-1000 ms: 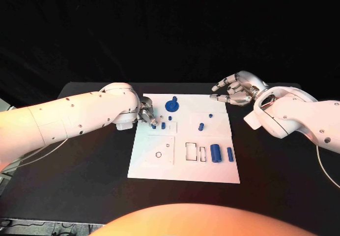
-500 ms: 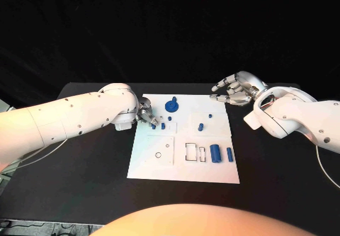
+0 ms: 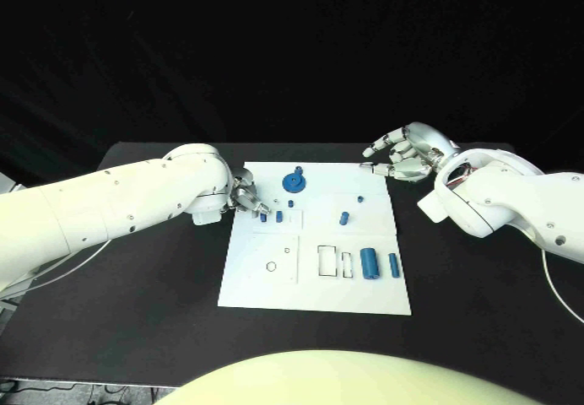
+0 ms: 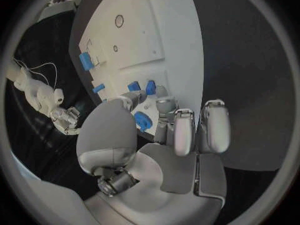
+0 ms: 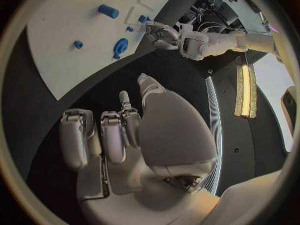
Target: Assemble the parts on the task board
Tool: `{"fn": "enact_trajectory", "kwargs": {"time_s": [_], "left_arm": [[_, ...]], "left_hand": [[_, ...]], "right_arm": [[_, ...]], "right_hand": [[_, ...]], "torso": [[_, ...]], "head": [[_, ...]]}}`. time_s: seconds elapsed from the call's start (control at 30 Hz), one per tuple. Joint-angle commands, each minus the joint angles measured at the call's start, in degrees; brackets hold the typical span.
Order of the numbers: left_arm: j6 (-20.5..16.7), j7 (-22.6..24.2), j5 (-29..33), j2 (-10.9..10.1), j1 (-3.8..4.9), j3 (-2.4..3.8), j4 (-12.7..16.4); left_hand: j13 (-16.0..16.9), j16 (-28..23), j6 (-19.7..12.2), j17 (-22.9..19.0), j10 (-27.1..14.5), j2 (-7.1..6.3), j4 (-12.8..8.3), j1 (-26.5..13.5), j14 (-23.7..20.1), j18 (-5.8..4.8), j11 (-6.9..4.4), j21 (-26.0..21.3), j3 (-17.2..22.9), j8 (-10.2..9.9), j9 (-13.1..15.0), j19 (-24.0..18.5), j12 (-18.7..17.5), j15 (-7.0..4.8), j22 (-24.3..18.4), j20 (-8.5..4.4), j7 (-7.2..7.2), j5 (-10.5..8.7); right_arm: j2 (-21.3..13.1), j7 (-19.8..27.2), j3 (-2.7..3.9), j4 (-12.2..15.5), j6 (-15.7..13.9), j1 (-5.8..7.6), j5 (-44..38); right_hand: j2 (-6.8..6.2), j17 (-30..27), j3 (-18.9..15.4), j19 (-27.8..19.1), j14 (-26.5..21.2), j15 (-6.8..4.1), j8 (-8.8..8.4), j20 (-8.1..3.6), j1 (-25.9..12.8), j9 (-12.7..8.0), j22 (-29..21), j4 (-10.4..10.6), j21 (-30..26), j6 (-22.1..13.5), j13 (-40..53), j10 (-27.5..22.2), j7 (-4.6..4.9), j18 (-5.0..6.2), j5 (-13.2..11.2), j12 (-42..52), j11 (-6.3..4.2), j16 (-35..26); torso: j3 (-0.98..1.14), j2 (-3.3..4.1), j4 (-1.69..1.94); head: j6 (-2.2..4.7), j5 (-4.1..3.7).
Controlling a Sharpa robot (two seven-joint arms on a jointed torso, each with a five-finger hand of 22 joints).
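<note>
The left hand (image 3: 247,201) reaches in low from its white arm, fingers curled together above a small blue part (image 4: 142,120). The right hand (image 3: 405,154) hovers apart, fingers loosely curled, holding nothing.

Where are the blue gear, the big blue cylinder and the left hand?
blue gear (image 3: 294,180), head view, its round top.
big blue cylinder (image 3: 370,264), head view, middle of its side.
left hand (image 3: 247,201), head view, its fingers.
</note>
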Motion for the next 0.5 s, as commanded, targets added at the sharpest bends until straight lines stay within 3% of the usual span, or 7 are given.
{"fn": "enact_trajectory", "kwargs": {"time_s": [0.03, 0.2, 0.3, 0.37, 0.4, 0.47, 0.5], "left_arm": [[-0.28, -0.35, 0.01, -0.21, -0.28, -0.01, 0.01], [-3.14, 0.63, 0.94, -0.74, -0.27, 0.46, 0.41], [-5.57, 2.26, 4.83, -1.12, -0.23, 0.81, 0.48], [-6.83, 3.74, 8.02, -1.31, -0.21, 0.94, 0.44], [-7.61, 4.82, 10.58, -1.41, -0.20, 1.01, 0.40], [-8.32, 6.12, 13.51, -1.52, -0.19, 1.07, 0.38], [-8.87, 6.82, 14.86, -1.59, -0.18, 1.09, 0.41]], "left_hand": [[0.05, -0.12, 0.06, 8.05, -0.52, -0.01, 0.40, 0.84, 4.14, -0.34, -0.05, -0.27, -0.48, -0.32, -0.07, -0.20, 0.10, -0.24, -0.10, 0.05, 0.32, -0.58], [-0.51, -0.30, -0.08, 7.67, -0.89, 0.06, 1.53, 1.33, 4.03, -0.25, 0.03, -0.53, -1.82, -0.47, -0.07, -0.48, -0.25, -0.19, -0.51, 0.08, 0.42, -2.27], [-5.96, -0.85, -2.24, 6.65, -4.34, 0.35, 1.70, 1.27, 3.72, 0.16, 0.79, -1.62, -3.00, -1.62, -0.35, -1.90, -4.20, 0.37, -2.42, 0.41, 1.33, -3.06], [-10.33, -1.50, -4.25, 5.42, -7.45, 0.69, 1.70, 1.18, 3.30, 0.53, 1.60, -2.67, -3.82, -2.98, -0.95, -3.26, -7.47, 1.07, -4.20, 0.91, 2.23, -4.81], [-13.57, -3.27, -7.19, 2.17, -11.16, 0.97, 1.65, 1.76, 1.93, 1.28, 3.12, -4.94, -4.80, -5.31, -2.44, -6.23, -10.24, 2.41, -7.83, 1.96, 3.91, -6.14], [-14.26, -5.78, -9.70, -2.42, -13.54, 0.95, 1.72, 2.28, -0.15, 2.30, 4.10, -7.86, -5.86, -7.16, -3.76, -10.04, -11.21, 3.29, -12.49, 2.73, 4.90, -7.86], [-14.42, -5.82, -10.29, -2.50, -13.85, 1.01, 1.74, 2.39, -0.33, 2.32, 4.45, -8.04, -6.37, -7.61, -4.21, -10.18, -11.19, 3.62, -12.54, 3.03, 5.24, -8.16]], "right_arm": [[-0.02, 0.72, 0.01, 0.01, 0.00, -0.06, -0.18], [-0.02, 0.76, 0.01, -0.01, -0.04, -0.09, -0.18], [-0.03, 0.78, 0.01, -0.02, -0.09, -0.12, -0.18], [-0.03, 0.79, 0.01, -0.02, -0.14, -0.13, -0.18], [-0.04, 0.79, 0.01, -0.01, -0.17, -0.14, -0.18], [-0.04, 0.79, 0.01, -0.02, -0.20, -0.14, -0.17], [-0.04, 0.79, 0.01, -0.02, -0.20, -0.15, -0.17]], "right_hand": [[-0.05, 10.46, 0.14, 2.72, 4.86, 0.20, 0.26, 0.13, -0.15, -0.06, 11.68, 0.05, -0.39, -0.32, 6.30, -0.40, -0.06, 1.15, -0.04, -0.25, 0.19, -0.35], [-0.05, 10.46, 0.14, 2.72, 4.86, 0.20, 0.26, 0.13, -0.15, -0.06, 11.68, 0.05, -0.39, -0.32, 6.30, -0.40, -0.06, 1.15, -0.04, -0.25, 0.19, -0.35], [-0.07, 10.38, 0.10, 2.66, 4.84, 0.21, 0.25, 0.13, -0.24, -0.08, 11.62, 0.10, -0.52, -0.37, 6.24, -0.46, -0.05, 1.18, -0.05, -0.31, 0.20, -0.38], [-0.07, 10.38, 0.10, 2.66, 4.84, 0.21, 0.25, 0.13, -0.24, -0.08, 11.62, 0.10, -0.52, -0.37, 6.24, -0.46, -0.05, 1.18, -0.05, -0.31, 0.20, -0.38], [-0.07, 10.42, 0.09, 2.66, 4.85, 0.21, 0.25, 0.13, -0.28, -0.08, 11.62, 0.12, -0.53, -0.38, 6.30, -0.40, -0.04, 1.18, -0.05, -0.24, 0.20, -0.37], [-0.07, 10.42, 0.09, 2.66, 4.85, 0.21, 0.25, 0.13, -0.28, -0.08, 11.62, 0.12, -0.53, -0.38, 6.30, -0.40, -0.04, 1.18, -0.05, -0.24, 0.20, -0.37], [-0.07, 10.42, 0.09, 2.66, 4.85, 0.21, 0.25, 0.13, -0.28, -0.08, 11.62, 0.12, -0.53, -0.38, 6.30, -0.40, -0.04, 1.18, -0.05, -0.24, 0.20, -0.37]], "torso": [[-0.01, 0.01, 0.02], [0.02, -0.02, -0.03], [0.05, -0.05, -0.04], [0.08, -0.07, -0.02], [0.09, -0.07, 0.01], [0.04, -0.01, 0.02], [0.03, -0.01, 0.01]], "head": [[0.00, -0.06], [0.10, -0.13], [0.21, -0.12], [0.31, -0.18], [0.34, -0.22], [0.47, -0.29], [0.49, -0.30]]}}
